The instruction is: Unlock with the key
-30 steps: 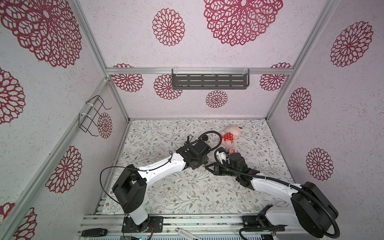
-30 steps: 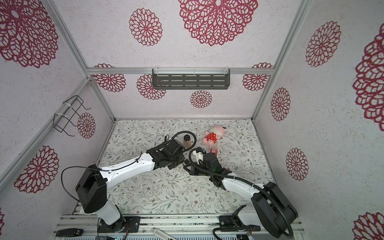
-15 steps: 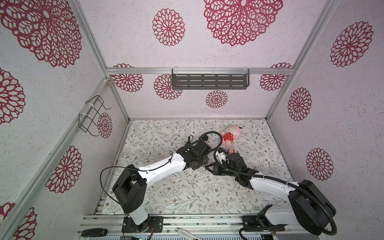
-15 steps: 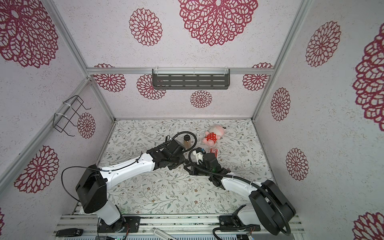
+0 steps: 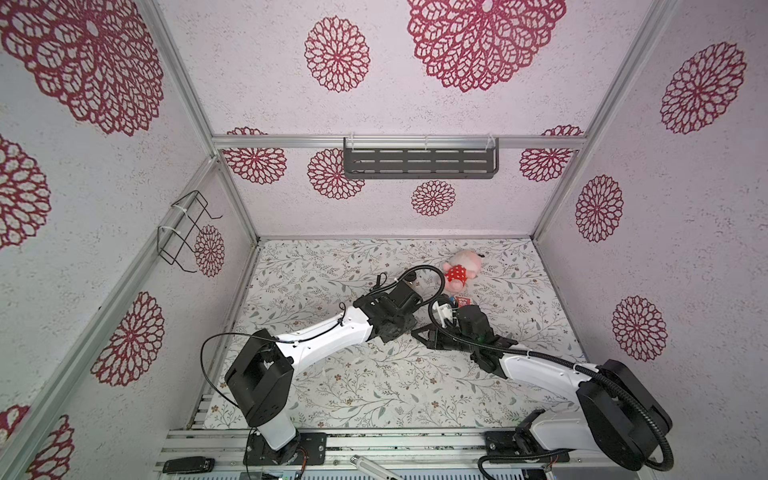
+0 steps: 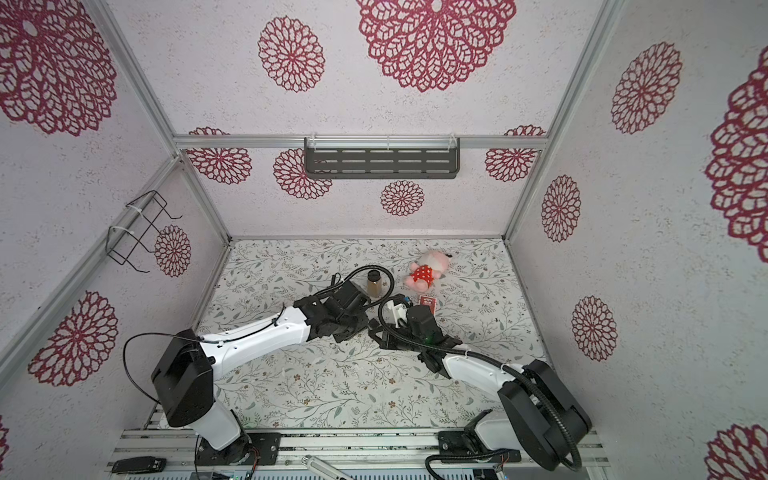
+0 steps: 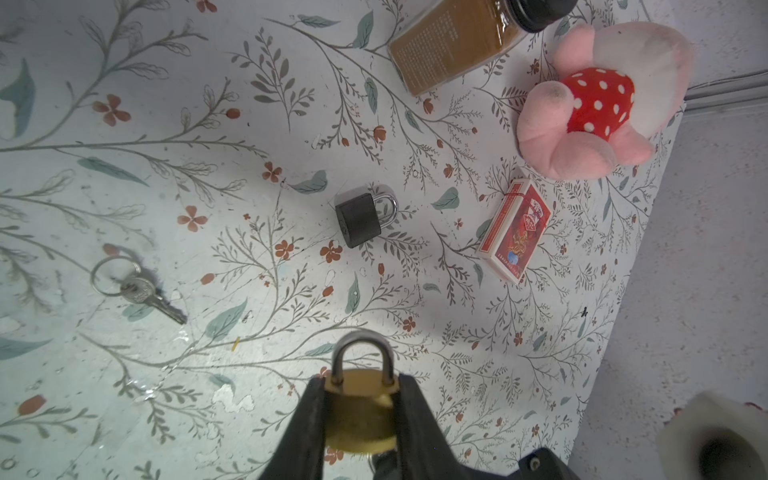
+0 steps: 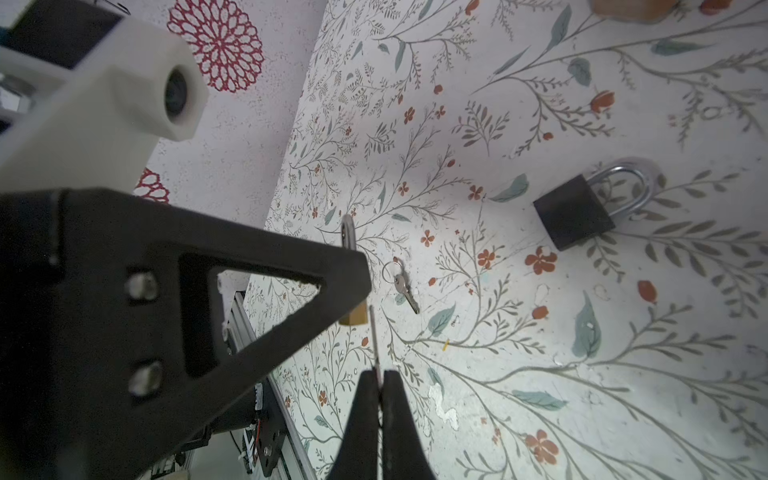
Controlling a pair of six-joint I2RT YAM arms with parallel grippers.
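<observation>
My left gripper [image 7: 360, 380] is shut on a brass padlock [image 7: 359, 415], shackle pointing away from the wrist, held above the floral table. In the right wrist view that padlock [image 8: 354, 318] peeks out behind the left finger [image 8: 249, 291]. My right gripper [image 8: 378, 374] is shut on a thin silver key [image 8: 372, 336], seen edge-on. The key's tip reaches the brass lock's underside; I cannot tell whether it is in the keyhole. In both top views the left gripper [image 5: 399, 328] and right gripper [image 5: 419, 332] meet at the table's middle.
A black padlock [image 7: 358, 219] and a second key on a ring [image 7: 137, 286] lie on the table. Further back are a red card box [image 7: 517, 230], a pink plush toy [image 7: 598, 99] and a brown spice jar [image 7: 453, 37]. A grey shelf [image 5: 419, 162] hangs on the back wall.
</observation>
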